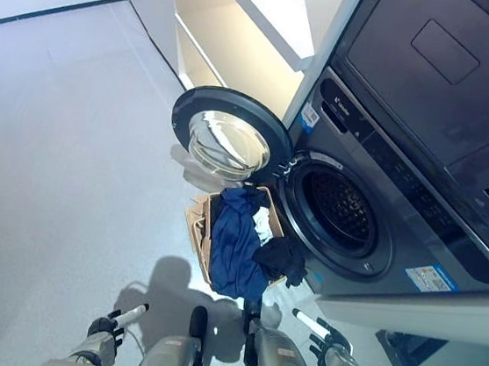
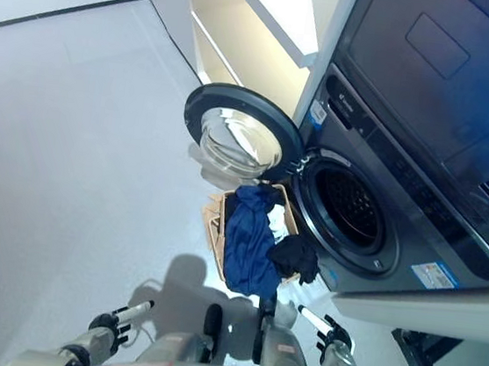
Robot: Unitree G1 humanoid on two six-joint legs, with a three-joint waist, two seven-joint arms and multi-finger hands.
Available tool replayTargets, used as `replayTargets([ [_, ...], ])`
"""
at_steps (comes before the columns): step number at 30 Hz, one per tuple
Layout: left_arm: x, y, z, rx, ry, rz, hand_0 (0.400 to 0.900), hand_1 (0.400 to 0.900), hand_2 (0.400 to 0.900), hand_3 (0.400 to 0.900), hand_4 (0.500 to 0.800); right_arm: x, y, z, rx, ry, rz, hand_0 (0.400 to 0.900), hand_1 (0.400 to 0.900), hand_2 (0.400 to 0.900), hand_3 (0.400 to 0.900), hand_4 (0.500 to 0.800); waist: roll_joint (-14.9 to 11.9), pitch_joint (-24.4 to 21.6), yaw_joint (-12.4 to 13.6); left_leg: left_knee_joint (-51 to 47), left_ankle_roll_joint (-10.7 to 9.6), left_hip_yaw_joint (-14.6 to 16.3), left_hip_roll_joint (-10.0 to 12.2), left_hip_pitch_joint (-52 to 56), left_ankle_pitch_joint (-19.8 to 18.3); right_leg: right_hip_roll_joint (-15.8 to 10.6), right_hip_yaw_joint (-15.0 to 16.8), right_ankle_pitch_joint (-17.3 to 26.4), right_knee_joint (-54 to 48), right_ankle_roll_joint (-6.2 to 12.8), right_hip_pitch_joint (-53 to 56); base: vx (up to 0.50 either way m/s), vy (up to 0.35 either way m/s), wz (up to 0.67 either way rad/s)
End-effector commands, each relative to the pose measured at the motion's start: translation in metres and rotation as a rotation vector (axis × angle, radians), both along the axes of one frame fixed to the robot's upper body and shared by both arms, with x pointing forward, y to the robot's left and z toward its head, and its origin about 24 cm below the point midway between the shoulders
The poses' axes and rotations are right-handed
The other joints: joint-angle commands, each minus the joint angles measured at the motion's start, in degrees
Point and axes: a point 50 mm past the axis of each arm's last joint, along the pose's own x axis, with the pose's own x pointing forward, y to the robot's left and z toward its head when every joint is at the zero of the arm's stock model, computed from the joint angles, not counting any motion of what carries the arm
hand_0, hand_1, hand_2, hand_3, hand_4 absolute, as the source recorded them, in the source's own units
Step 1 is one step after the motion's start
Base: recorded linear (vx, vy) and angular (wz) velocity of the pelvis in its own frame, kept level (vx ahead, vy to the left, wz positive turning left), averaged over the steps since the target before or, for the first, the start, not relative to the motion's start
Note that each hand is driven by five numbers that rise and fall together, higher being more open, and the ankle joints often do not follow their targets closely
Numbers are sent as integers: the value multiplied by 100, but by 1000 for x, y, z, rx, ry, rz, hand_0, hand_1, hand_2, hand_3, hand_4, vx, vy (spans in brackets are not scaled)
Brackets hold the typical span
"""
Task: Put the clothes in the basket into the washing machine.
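A wooden basket (image 1: 197,224) stands on the floor before the dark grey washing machine (image 1: 399,218). It holds a blue garment (image 1: 236,239), a black garment (image 1: 282,258) and a white piece (image 1: 262,225). The machine's round door (image 1: 228,137) is swung open to the left and the drum (image 1: 338,211) looks empty. My left hand (image 1: 114,323) is low at the bottom left, fingers relaxed, holding nothing. My right hand (image 1: 324,338) is low at the bottom right, fingers relaxed, holding nothing. Both hands are well short of the basket.
A white shelf unit (image 1: 244,33) stands left of the machine. A second dark appliance (image 1: 442,73) sits above the washer. Pale grey floor (image 1: 63,145) stretches to the left. A dark frame (image 1: 406,352) is at the lower right.
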Motion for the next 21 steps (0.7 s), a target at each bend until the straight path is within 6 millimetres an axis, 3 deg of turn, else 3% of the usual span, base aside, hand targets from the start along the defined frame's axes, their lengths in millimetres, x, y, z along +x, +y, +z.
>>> replayTargets([
  [1, -12, -3, -4, -2, 27, -13, 900, 900, 900, 900, 800, -1, -20, 5, -65, -26, -51, 900, 900, 900, 900, 800, 103, -39, -70, 414, -583, -375, 157, -15, -792, 110, 224, 0, 553, 119, -122, 339, -314, 34],
  [4, -19, -9, -7, -29, 33, 23, 900, 900, 900, 900, 800, 9, -25, 10, -82, -56, -19, 900, 900, 900, 900, 800, 236, -112, -141, 259, -690, -379, 309, 192, -779, 194, 173, 4, 841, 8, -101, 303, -357, 39],
  [6, -18, -16, -8, -49, 18, 37, 900, 900, 900, 900, 800, 13, -29, 13, -103, -71, 23, 900, 900, 900, 900, 800, 335, -157, -188, 391, -793, -456, 388, 157, -766, 180, -25, -153, 876, -71, -24, 205, -308, 63],
  [9, -12, -27, -9, -70, 2, 18, 900, 900, 900, 900, 800, 21, -32, 17, -131, -89, 64, 900, 900, 900, 900, 800, 387, -50, -230, 1213, -971, -233, 374, -231, -764, 64, -291, -341, 869, -168, 172, 121, -229, 54],
  [11, -6, -32, -9, -78, -12, 2, 900, 900, 900, 900, 800, 23, -37, 20, -149, -91, 67, 900, 900, 900, 900, 800, 402, 36, -224, 1130, -973, -105, 360, -453, -660, 28, -398, -429, 828, -202, 312, 67, -188, 40],
  [12, -3, -37, -9, -80, -15, -21, 900, 900, 900, 900, 800, 29, -39, 22, -163, -103, 71, 900, 900, 900, 900, 800, 467, 80, -211, 627, -953, 50, 433, -739, -273, 47, -508, -437, 817, -234, 353, 20, -107, 26],
  [17, -15, -34, -12, -69, 28, -36, 900, 900, 900, 900, 800, 33, -32, 22, -161, -111, 117, 900, 900, 900, 900, 800, 517, -10, -224, 228, -897, 114, 436, -537, -214, 166, -457, -534, 963, -247, 323, 99, -29, -9],
  [21, -9, -29, -9, -50, 7, -42, 900, 900, 900, 900, 800, 44, -25, 26, -173, -147, 185, 900, 900, 900, 900, 800, 506, 11, -176, 76, -855, 203, 422, -361, -241, 171, -380, -501, 836, -227, 420, 83, 61, -19],
])
